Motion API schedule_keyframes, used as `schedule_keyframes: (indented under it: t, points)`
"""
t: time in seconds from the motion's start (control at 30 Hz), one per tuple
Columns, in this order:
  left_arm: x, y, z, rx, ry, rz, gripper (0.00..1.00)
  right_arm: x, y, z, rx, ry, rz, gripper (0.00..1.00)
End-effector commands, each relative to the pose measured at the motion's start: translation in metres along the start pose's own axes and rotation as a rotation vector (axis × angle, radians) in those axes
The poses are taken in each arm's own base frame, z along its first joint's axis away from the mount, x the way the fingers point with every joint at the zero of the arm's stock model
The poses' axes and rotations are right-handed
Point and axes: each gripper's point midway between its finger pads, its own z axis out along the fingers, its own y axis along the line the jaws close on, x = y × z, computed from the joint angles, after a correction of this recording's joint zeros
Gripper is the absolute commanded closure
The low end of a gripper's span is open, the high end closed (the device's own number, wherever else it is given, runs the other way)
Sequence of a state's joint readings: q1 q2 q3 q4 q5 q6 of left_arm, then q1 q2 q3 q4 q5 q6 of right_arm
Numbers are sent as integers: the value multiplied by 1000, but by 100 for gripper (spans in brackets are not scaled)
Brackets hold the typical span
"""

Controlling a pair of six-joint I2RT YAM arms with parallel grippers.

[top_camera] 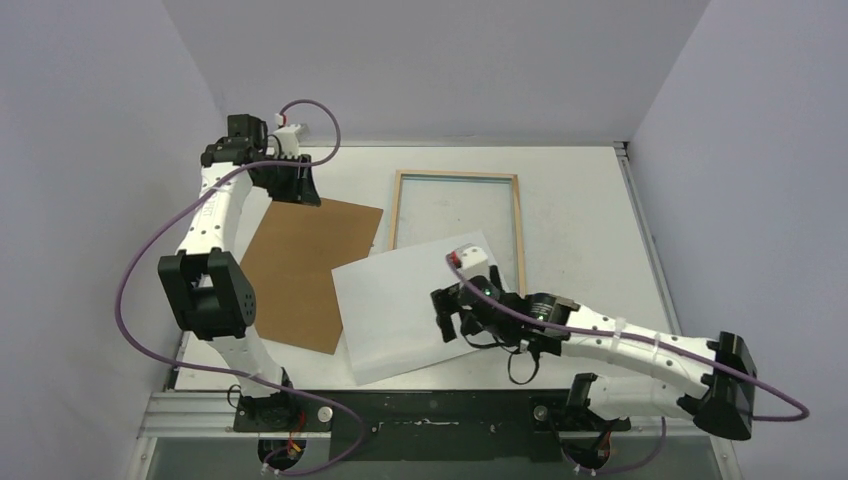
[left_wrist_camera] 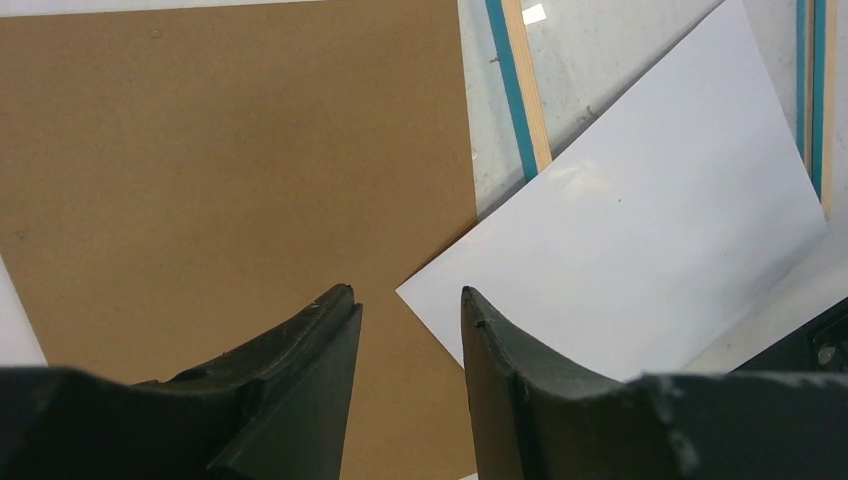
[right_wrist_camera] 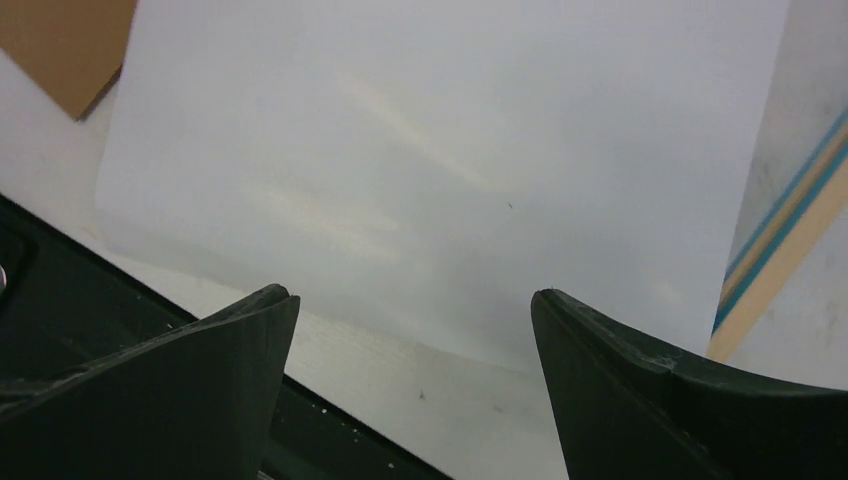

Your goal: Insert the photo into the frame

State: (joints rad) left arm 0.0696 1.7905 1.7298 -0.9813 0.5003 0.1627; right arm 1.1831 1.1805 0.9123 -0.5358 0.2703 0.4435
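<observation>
Right claw [right_wrist_camera: 415,300], wide and empty, hangs over the photo [top_camera: 400,300], blank side up at lower centre with one corner across the frame [top_camera: 456,175]; it would likely do best to pinch the near edge and slide it square inside the rails, left claw [left_wrist_camera: 408,295] narrowly parted at upper left

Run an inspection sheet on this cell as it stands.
surface: white table, no spills seen
job's things: photo plain white side up, skewed, one corner lying over the near end of the frame; frame wooden side up, photo not seated in it
clutter: brown board left of the frame, a photo corner overlapping it
grippers: left gripper open above the board, holding nothing; right gripper open wide above the photo
cables: purple cables loop off both arms
surroundings: plain walls on three sides
</observation>
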Motion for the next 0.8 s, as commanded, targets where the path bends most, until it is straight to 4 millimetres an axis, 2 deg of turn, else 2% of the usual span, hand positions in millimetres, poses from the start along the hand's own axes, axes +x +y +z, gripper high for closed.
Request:
schedule_keyframes:
  t: [0.0,0.07,0.1,0.27,0.43,0.57,0.77]
  points:
    - [6,-1,26,10,29,84,60,55,-25,-15,67,104,538,10]
    - [13,0,37,1,53,116,61,78,-34,-20,98,116,689,10]
    - [16,-9,46,16,72,149,61,86,-37,-22,108,114,750,10]
    - [31,-19,75,58,143,186,62,116,-58,-32,181,108,926,10]
    - [39,-32,94,91,176,203,63,127,-63,-27,171,101,997,10]
    - [47,-43,108,119,201,218,63,138,-68,-11,132,89,1040,10]
    - [64,-54,121,182,279,251,62,139,-80,9,94,126,1031,10]
